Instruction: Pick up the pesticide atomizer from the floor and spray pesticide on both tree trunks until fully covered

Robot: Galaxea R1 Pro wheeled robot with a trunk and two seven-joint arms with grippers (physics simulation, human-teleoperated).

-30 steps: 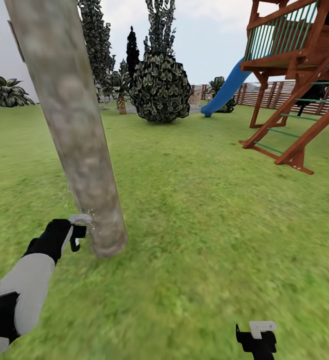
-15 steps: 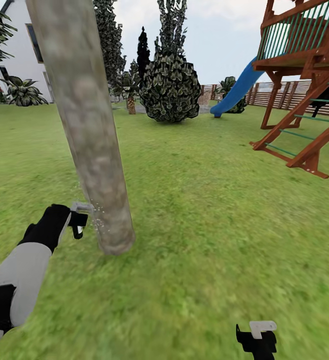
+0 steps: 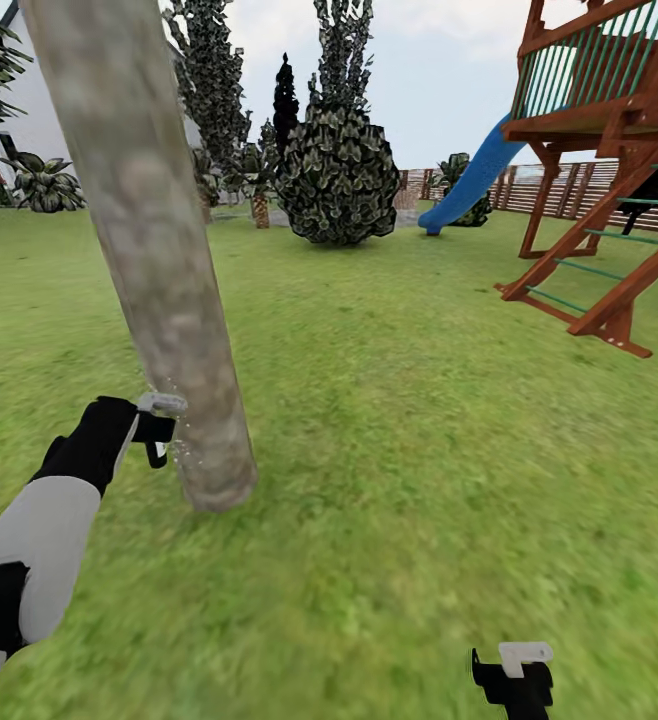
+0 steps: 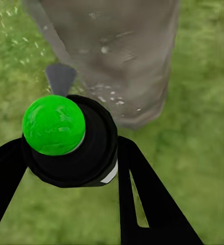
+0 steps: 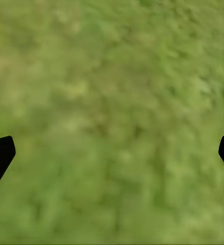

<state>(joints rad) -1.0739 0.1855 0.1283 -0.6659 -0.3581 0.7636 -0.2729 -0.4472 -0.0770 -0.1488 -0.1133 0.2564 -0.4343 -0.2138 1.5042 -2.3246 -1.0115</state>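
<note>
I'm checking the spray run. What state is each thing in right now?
Atomizer: held between the left gripper's fingers, nozzle toward trunk.
Tree trunk: leaning, droplets near its base.
Left gripper: shut on the atomizer.
Right gripper: open, empty, over grass.

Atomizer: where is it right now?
The atomizer sits clamped in the left tool, low at the head view's left, its nozzle aimed at the base of the leaning tree trunk, with spray droplets speckling the bark.

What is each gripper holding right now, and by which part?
The left gripper holds the atomizer, its fingers either side of the black body below the green cap. The right gripper is open over grass, holding nothing.
</note>
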